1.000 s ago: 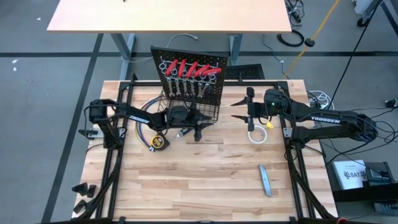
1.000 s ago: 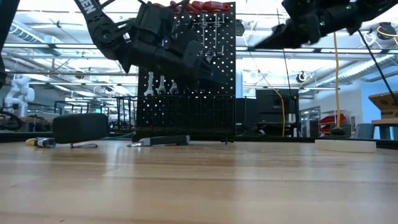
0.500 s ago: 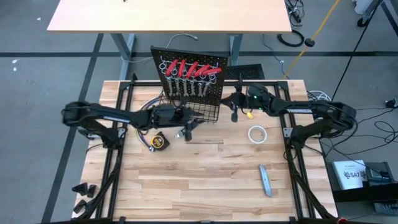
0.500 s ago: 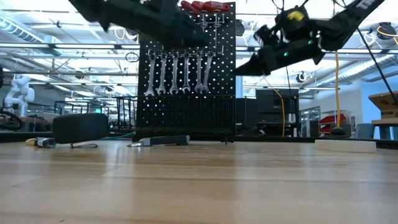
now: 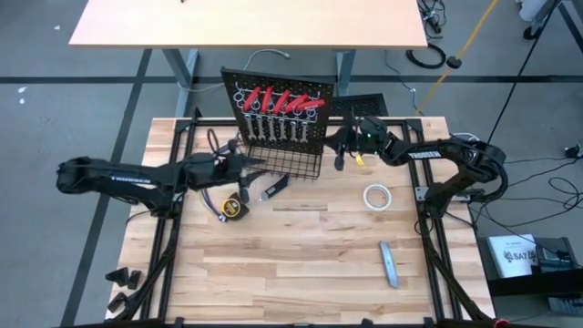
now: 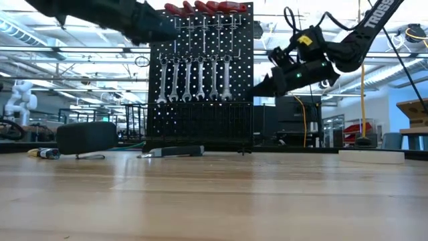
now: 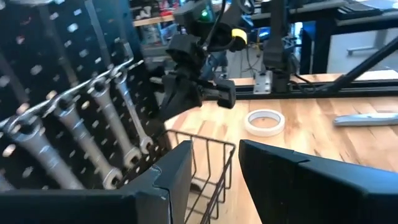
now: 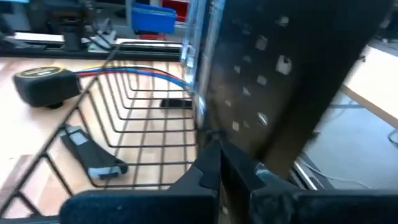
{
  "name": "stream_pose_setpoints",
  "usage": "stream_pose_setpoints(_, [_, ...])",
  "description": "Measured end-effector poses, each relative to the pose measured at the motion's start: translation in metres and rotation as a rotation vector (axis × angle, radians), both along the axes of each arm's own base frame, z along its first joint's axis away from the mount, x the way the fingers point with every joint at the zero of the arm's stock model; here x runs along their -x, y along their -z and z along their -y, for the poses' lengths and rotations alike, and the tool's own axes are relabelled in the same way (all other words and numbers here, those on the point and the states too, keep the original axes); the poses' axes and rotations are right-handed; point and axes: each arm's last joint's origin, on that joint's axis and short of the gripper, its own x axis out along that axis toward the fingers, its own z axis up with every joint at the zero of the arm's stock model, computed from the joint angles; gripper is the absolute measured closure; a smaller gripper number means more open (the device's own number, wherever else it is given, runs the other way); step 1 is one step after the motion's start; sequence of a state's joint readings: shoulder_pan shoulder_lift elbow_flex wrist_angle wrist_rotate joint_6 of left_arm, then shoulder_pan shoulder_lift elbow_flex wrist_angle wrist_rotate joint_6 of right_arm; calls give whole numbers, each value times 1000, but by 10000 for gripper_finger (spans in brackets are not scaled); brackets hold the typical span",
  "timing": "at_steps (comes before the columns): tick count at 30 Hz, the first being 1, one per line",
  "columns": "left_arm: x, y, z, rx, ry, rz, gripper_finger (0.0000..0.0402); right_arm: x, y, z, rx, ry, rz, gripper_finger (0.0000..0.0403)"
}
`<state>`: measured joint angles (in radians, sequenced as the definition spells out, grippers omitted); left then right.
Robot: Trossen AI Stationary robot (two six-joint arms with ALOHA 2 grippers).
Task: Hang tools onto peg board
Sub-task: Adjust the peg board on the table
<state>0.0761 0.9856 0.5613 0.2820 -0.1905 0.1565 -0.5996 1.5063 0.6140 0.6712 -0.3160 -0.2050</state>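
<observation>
The peg board [image 5: 278, 109], a black perforated panel, stands upright at the far middle of the wooden table [image 5: 301, 264]. A black wire basket [image 5: 278, 162] juts from its base toward the near side. Red-handled tools [image 5: 276, 97] hang in a row along the top of the panel, with silver wrenches [image 5: 271, 128] hanging in a row beneath them.

The left arm reaches in from the left; the left gripper [image 5: 244, 161] hovers at the basket's left edge, fingers parted with nothing between them. The right arm comes in from the right; the right gripper [image 5: 339, 159] sits at the panel's right edge, fingers closed on it.

On the table, a yellow tape measure [image 5: 232, 209] lies near the basket's left front corner, and a black-handled knife [image 5: 275, 189] just in front of the basket. A white tape roll [image 5: 377, 196] lies to the right, and a grey bar [image 5: 389, 263] nearer still on the right.
</observation>
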Motion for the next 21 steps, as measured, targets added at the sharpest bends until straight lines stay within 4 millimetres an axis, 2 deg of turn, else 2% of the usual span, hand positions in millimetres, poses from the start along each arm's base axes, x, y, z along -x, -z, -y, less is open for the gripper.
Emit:
stream_pose_setpoints(11, [9, 16, 0, 42, -22, -15, 261, 12, -4, 20, 11, 138, 42, 403])
stream_pose_setpoints(18, [10, 23, 3, 62, 64, -59, 261, 17, -5, 27, 12, 208, 55, 403])
stream_pose_setpoints(21, [10, 25, 7, 65, 86, -86, 261, 17, -5, 25, -22, 177, 58, 403])
